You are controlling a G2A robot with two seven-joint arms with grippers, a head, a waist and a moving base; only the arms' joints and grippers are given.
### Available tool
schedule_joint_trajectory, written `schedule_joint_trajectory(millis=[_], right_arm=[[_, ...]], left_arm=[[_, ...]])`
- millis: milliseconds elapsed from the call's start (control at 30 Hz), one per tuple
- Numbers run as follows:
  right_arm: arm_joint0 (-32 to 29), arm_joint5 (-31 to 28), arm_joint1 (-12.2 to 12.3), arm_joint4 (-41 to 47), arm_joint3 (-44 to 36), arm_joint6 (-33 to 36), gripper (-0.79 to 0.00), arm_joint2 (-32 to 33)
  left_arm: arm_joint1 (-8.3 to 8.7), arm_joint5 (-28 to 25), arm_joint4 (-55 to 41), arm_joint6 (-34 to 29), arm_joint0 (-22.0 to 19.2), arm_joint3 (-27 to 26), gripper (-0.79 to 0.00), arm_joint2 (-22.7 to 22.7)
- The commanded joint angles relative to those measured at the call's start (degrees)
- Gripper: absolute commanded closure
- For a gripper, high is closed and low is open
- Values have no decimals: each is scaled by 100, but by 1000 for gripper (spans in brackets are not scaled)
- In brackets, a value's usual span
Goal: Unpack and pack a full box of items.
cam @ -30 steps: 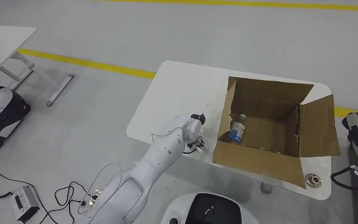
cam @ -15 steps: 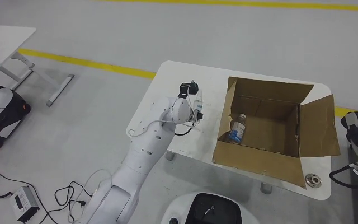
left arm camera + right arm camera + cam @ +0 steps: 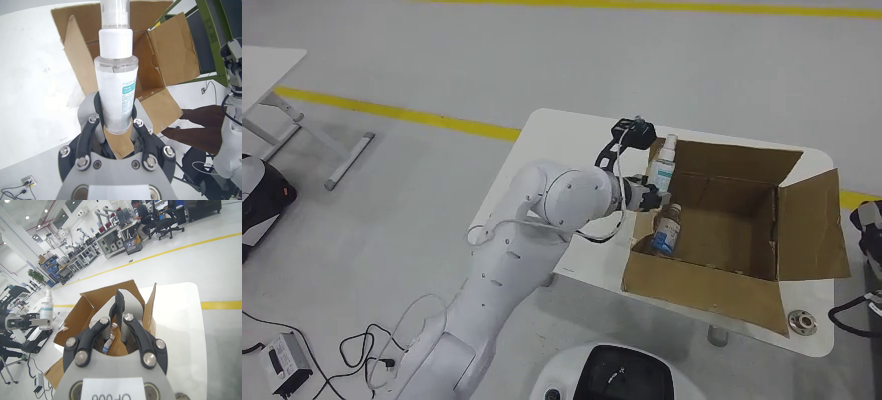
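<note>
My left gripper (image 3: 645, 193) (image 3: 116, 108) is shut on a clear spray bottle (image 3: 665, 163) (image 3: 116, 83) with a white collar and a white-and-teal label. It holds the bottle upright right at the left flap of the open cardboard box (image 3: 722, 290) (image 3: 168, 62). A small bottle (image 3: 668, 228) (image 3: 109, 339) with a blue label leans in the box's near left corner. My right gripper (image 3: 119, 296) hovers off to the right of the box (image 3: 88, 298), fingers shut with nothing between them. In the right wrist view the spray bottle (image 3: 46, 311) stands in the left gripper (image 3: 40, 322) beyond the box's side.
The box sits on the right half of a white table (image 3: 562, 160), its flaps open on every side. A small round metal part (image 3: 801, 322) lies at the table's front right corner. The table's left half is bare.
The left arm has swung from the table's front edge up and right to the box's left flap, carrying the spray bottle with it. The small bottle in the box has not moved.
</note>
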Motion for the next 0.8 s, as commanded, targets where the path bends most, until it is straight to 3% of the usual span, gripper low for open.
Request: schedule_joint_trajectory(millis=[0, 500, 600, 767], right_arm=[[-18, -13, 1, 7, 2, 2, 0, 12], [-138, -91, 15, -249, 26, -41, 0, 86], [-149, -101, 15, -251, 30, -48, 0, 98], [-193, -92, 18, -237, -35, -59, 0, 163]], left_arm=[[-18, 80, 148, 287, 2, 8, 0, 168], [-21, 84, 132, 305, 1, 9, 0, 187], [-40, -70, -20, 582, 38, -101, 0, 282], [-178, -294, -594, 897, -487, 298, 0, 832]])
